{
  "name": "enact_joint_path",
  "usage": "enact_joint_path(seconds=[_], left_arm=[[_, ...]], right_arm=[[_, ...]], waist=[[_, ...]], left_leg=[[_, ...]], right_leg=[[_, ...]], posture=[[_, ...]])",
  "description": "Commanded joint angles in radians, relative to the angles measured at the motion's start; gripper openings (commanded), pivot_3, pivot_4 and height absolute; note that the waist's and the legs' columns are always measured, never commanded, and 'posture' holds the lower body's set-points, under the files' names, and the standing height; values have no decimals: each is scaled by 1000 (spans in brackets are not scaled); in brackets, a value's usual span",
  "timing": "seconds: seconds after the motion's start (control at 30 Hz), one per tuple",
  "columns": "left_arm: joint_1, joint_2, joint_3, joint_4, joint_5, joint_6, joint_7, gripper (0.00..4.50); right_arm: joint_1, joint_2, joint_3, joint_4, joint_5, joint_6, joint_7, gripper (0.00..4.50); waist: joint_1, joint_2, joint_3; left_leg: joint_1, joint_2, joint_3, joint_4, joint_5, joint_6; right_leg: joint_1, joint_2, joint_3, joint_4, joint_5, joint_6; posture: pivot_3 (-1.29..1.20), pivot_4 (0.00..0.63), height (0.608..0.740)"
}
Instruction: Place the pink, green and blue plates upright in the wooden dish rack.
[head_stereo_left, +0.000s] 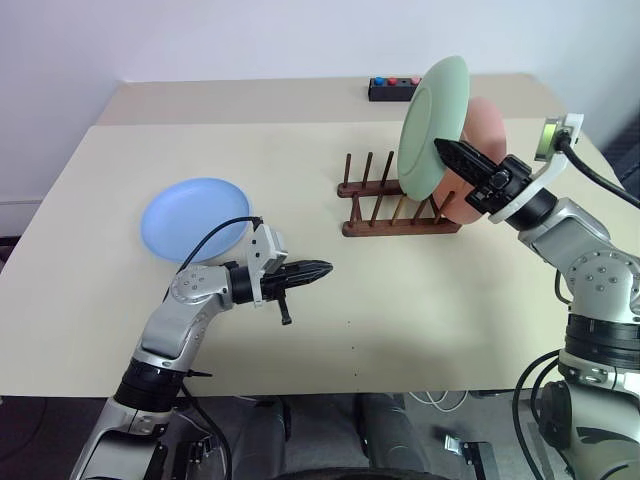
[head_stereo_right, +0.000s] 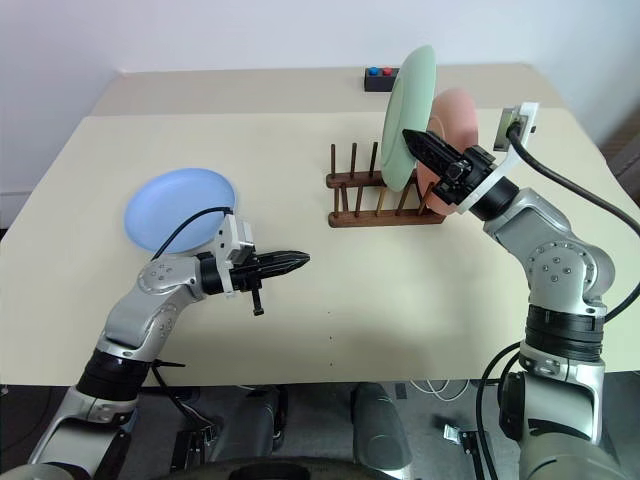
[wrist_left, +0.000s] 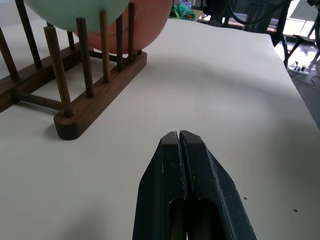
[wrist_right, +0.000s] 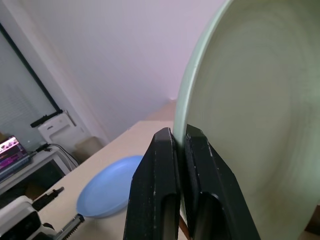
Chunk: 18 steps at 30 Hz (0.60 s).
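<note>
A cream table (head_stereo_left: 420, 320) bears the blue plate (head_stereo_left: 192, 217), wooden dish rack (head_stereo_left: 385, 205) and black box (head_stereo_left: 392, 88).

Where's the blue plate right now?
The blue plate lies flat on the table's left side, just behind the left gripper, well left of the wooden dish rack.

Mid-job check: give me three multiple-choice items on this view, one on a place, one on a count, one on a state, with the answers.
1. Where is the blue plate?
A. flat on the table
B. in the rack
C. in a claw

2. How many plates stand in the wooden dish rack?
A. none
B. one
C. two

3. What is the right claw doing?
A. hanging open
B. pinching the green plate's rim
C. resting on the table

Answers: 1 A, it lies beside the left claw. 2 B, only the pink plate sits between pegs. 3 B, the fingers clamp the rim.
</note>
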Motion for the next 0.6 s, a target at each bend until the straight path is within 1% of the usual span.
enact_joint_path(seconds=[0.03,0.07,0.17,0.23,0.27,0.43,0.6], left_arm=[[-1,0,-4,3,8,-26,-3,0],[-2,0,-4,5,8,-27,-3,0],[-8,-3,-5,14,12,-31,-4,0],[-11,-5,-6,19,13,-32,-4,0],[-13,-6,-6,21,14,-33,-5,0],[-20,-9,-7,27,16,-34,-6,0],[-22,-8,-5,20,16,-28,-4,0]], right_arm=[[-31,-11,-19,-8,-4,-1,17,694],[-31,-11,-20,-8,-7,-1,18,1025],[-31,-14,-17,-8,-32,-10,20,2534],[-30,-16,-10,-9,-60,-20,22,3615],[-31,-14,-10,-8,-68,-23,24,4063],[-40,-5,-20,-10,-89,-33,29,4063],[-53,-37,-15,-54,-137,-59,36,4063]], waist=[[0,0,0],[0,0,0],[0,0,0],[0,0,0],[0,0,0],[0,0,0],[0,0,0]], left_leg=[[0,0,0,0,0,0],[0,0,0,0,0,0],[0,0,0,0,0,0],[0,0,0,0,0,0],[0,0,0,0,0,0],[0,0,0,0,0,0],[0,0,0,0,0,0]], right_leg=[[0,0,0,0,0,0],[0,0,0,0,0,0],[0,0,0,0,0,0],[0,0,0,0,0,0],[0,0,0,0,0,0],[0,0,0,0,0,0],[0,0,0,0,0,0]], posture=[[0,150,730],[0,150,730],[0,150,730],[0,150,730],[0,150,730],[0,150,730],[0,150,730]])
